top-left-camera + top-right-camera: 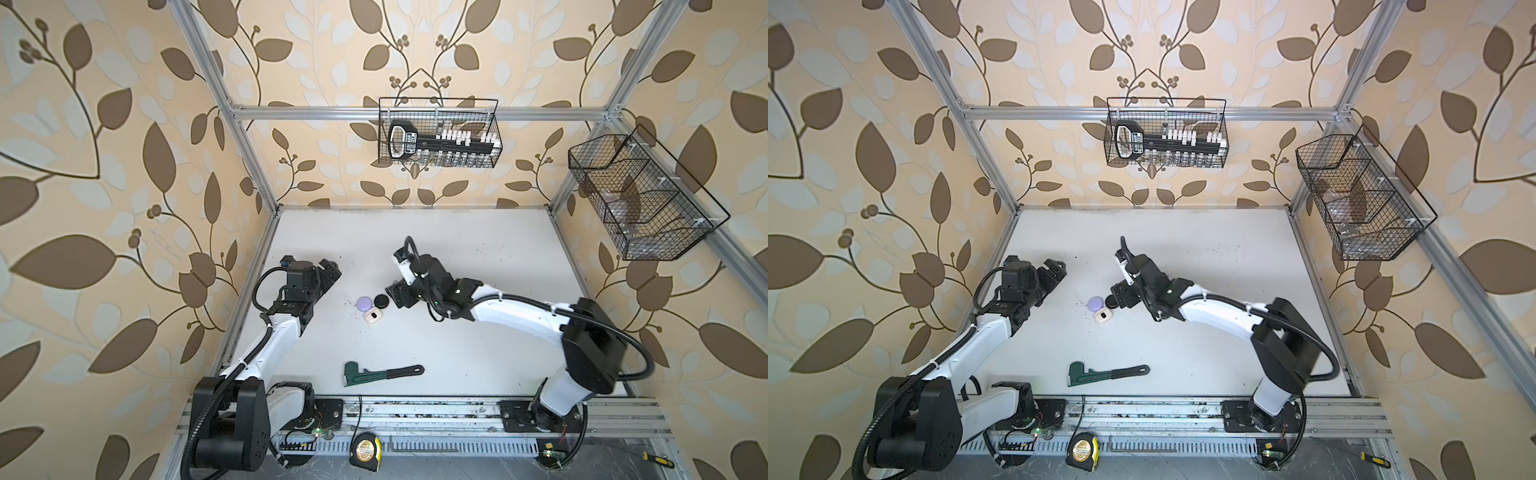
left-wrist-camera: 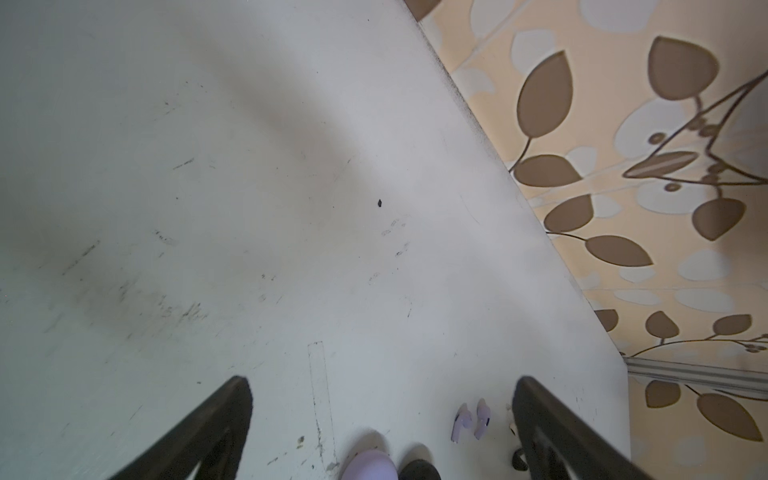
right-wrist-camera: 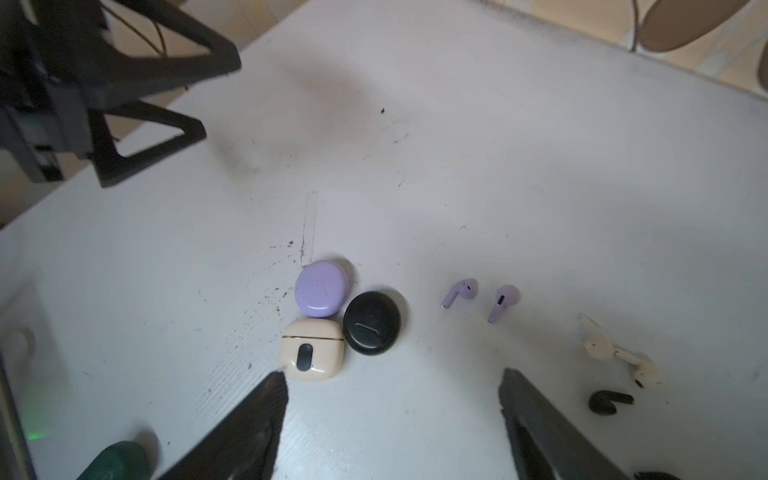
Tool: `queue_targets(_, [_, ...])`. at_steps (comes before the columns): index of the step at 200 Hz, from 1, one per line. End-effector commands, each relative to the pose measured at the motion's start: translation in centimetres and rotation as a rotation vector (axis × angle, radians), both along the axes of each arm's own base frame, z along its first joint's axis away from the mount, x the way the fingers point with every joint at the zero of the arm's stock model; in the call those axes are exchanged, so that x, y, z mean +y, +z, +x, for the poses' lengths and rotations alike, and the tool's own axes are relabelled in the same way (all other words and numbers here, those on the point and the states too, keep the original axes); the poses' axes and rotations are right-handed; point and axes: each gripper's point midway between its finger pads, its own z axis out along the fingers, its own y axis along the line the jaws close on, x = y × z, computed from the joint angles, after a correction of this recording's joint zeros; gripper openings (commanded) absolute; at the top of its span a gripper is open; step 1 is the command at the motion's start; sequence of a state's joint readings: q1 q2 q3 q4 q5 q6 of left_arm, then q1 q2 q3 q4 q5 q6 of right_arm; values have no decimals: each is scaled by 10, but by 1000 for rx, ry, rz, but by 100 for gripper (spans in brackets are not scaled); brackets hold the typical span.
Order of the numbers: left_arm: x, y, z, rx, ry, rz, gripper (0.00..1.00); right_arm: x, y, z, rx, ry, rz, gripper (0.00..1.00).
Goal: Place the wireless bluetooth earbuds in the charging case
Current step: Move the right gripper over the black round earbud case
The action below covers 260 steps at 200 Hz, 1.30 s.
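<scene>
White table (image 1: 457, 257); left gripper (image 1: 332, 270) and right gripper (image 3: 392, 376) hover wide open, empty. Three shut cases (image 3: 372, 323) touch just ahead of the right jaws, with lilac earbuds (image 3: 461, 291) near them and white earbuds (image 3: 598, 345) and a black earbud (image 3: 609, 402) beside one finger. Probably best: open the matching case, then centre over one bud and pinch gently.

It is bright here, with soft and even light. On the white worktop (image 1: 478, 257) the arms throw only pale, wide shadows with no hard edge, and I see no strong glare. Both top views are sharp in the middle, but toward the edges the aluminium frame (image 1: 332, 111) leans and curves outward. In the right wrist view the left gripper (image 3: 220, 97) is blurred, the white earbuds (image 3: 602, 347) look smeared, and the right gripper (image 3: 393, 374) is close to the lens and out of focus. The left wrist view is a little hazy.
</scene>
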State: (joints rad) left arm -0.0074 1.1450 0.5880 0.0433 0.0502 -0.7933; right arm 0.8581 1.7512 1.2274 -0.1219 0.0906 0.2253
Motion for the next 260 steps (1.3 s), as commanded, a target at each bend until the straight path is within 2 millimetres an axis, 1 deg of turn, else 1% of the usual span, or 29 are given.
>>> queue_targets(1, [-5,20,14,-63,-38,22,99,8,-34,-8,142,27,-89,73])
queue_targets(12, [-4,19,14,-59,-36,27,99,12,-44,-7,159,18,-102,77])
queue_targets(25, [-4,20,14,-67,-33,26,99,12,-49,-2,162,-14,-125,81])
queue_targets(47, [-3,21,13,-68,-31,32,99,6,-57,12,144,-83,-187,81])
queue_targets(68, [-1,21,13,-70,-25,40,99,3,-70,22,159,-125,-237,82])
queue_targets(88, [0,21,13,-74,-20,43,99,8,-79,25,170,-132,-263,90])
queue_targets(112, [0,19,14,-73,-18,46,99,16,-81,24,163,-124,-293,94])
queue_targets(134, [0,18,15,-64,-21,46,99,18,-87,21,172,-130,-306,94])
queue_targets(156, [0,18,15,-64,-20,46,99,15,-100,23,189,-149,-343,94])
queue_targets(177, [1,20,13,-67,-18,55,99,17,-111,23,212,-148,-370,92])
queue_targets(209, [1,21,14,-74,-17,56,99,12,-118,24,215,-168,-402,92])
queue_targets(223, [2,21,14,-67,-14,61,99,9,-118,24,221,-177,-402,91])
queue_targets(260, [3,21,14,-65,-13,67,99,-10,-116,20,239,-220,-403,89])
